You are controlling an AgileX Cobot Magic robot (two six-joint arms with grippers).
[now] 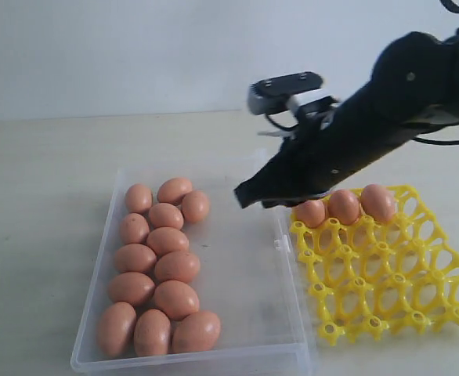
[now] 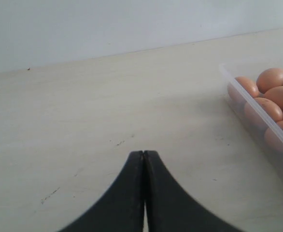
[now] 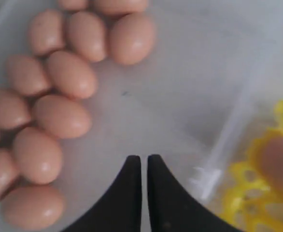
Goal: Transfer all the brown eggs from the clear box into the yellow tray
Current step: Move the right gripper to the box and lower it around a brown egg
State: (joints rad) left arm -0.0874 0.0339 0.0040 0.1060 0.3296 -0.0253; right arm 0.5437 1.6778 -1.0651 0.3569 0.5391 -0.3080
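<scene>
Brown eggs (image 1: 176, 266): thirteen bunched along the left side of the clear box (image 1: 245, 298), three in the far row of the yellow tray (image 1: 374, 321).
Box: touching the tray's left edge.
Right gripper (image 1: 243, 196): jaws closed, empty, over the box's bare floor.
Left gripper (image 2: 144, 154): jaws closed, empty, above the table (image 2: 83, 96).

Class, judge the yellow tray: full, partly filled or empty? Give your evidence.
Partly filled: the yellow tray holds three brown eggs along one edge row; the rest in view is empty.
</scene>
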